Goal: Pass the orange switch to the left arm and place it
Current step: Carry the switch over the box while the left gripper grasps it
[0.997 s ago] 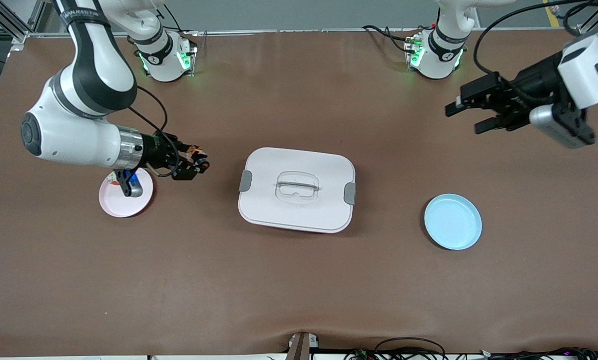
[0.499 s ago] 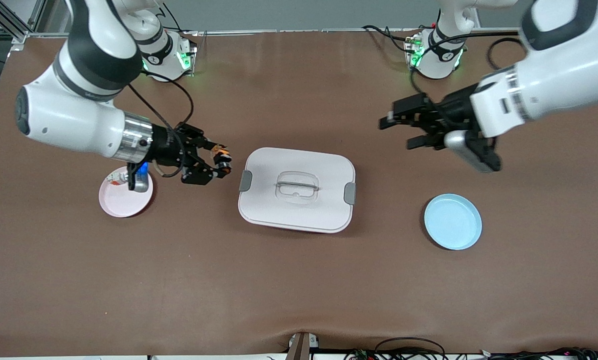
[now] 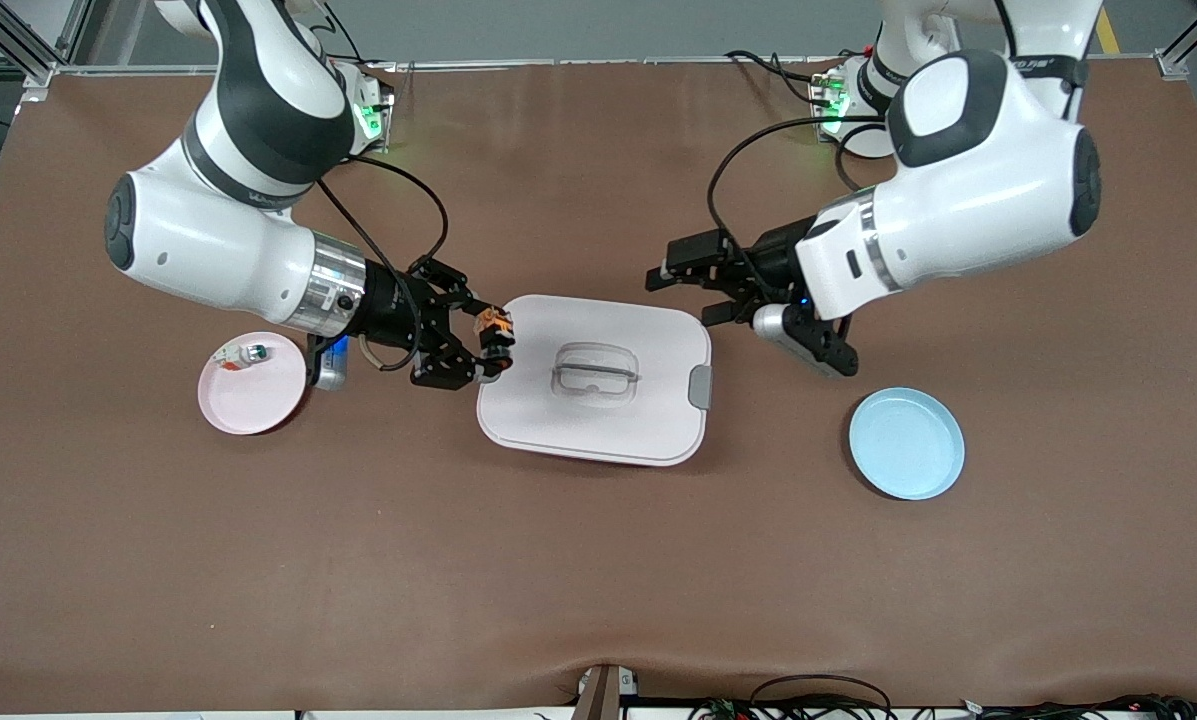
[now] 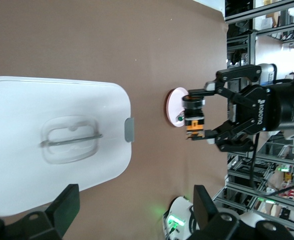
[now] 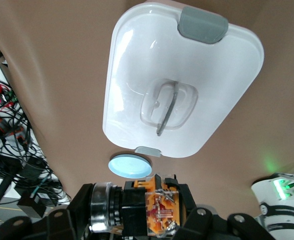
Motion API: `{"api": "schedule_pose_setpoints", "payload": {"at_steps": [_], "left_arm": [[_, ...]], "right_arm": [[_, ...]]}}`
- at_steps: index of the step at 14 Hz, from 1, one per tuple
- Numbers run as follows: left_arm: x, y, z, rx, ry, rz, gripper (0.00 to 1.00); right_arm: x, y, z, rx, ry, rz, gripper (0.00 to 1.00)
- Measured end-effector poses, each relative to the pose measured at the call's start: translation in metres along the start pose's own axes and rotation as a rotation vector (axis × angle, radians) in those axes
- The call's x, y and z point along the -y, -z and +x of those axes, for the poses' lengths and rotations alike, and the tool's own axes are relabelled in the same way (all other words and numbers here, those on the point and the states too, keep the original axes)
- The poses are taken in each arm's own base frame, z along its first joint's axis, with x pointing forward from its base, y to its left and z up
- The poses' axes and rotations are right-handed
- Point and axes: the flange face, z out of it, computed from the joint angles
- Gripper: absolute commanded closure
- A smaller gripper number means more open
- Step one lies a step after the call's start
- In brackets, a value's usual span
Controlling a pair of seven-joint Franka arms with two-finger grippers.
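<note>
Right gripper (image 3: 493, 345) reaches level over the box (image 3: 594, 378) edge at its own end, fingers clamped on the orange switch (image 3: 496, 327). Left gripper (image 3: 680, 293) levelled above the box's other end, fingers spread wide, empty.

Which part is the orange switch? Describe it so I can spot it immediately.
Start at the white box mid-table, then look to its edge toward the right arm's end. There the right claw is shut on the orange switch: tiny, black-bodied, orange-banded, unlike the white-and-green part lying on the pink plate.
</note>
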Motion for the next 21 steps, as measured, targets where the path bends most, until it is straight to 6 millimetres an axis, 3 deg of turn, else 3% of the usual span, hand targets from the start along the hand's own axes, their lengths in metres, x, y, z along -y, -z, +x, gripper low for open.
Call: {"api": "schedule_pose_setpoints", "payload": {"at_steps": [5, 10, 14, 17, 21], "left_arm": [[-0.008, -0.049, 0.003, -0.060, 0.013, -0.033, 0.00], [0.000, -0.096, 0.006, -0.099, 0.045, -0.044, 0.00], [0.002, -0.104, 0.007, -0.105, 0.044, -0.041, 0.00], [0.003, -0.099, 0.019, -0.137, 0.043, -0.048, 0.00], [0.012, -0.111, 0.032, -0.161, 0.045, -0.049, 0.00]], "right_arm": [[0.014, -0.015, -0.010, 0.011, -0.091, 0.015, 1.00], [0.023, -0.032, -0.022, 0.022, -0.119, 0.026, 1.00], [0.019, -0.049, -0.028, 0.019, -0.127, 0.008, 1.00], [0.014, -0.056, -0.039, 0.022, -0.128, 0.005, 1.00], [0.010, -0.059, -0.051, 0.027, -0.143, 0.002, 1.00]]}}
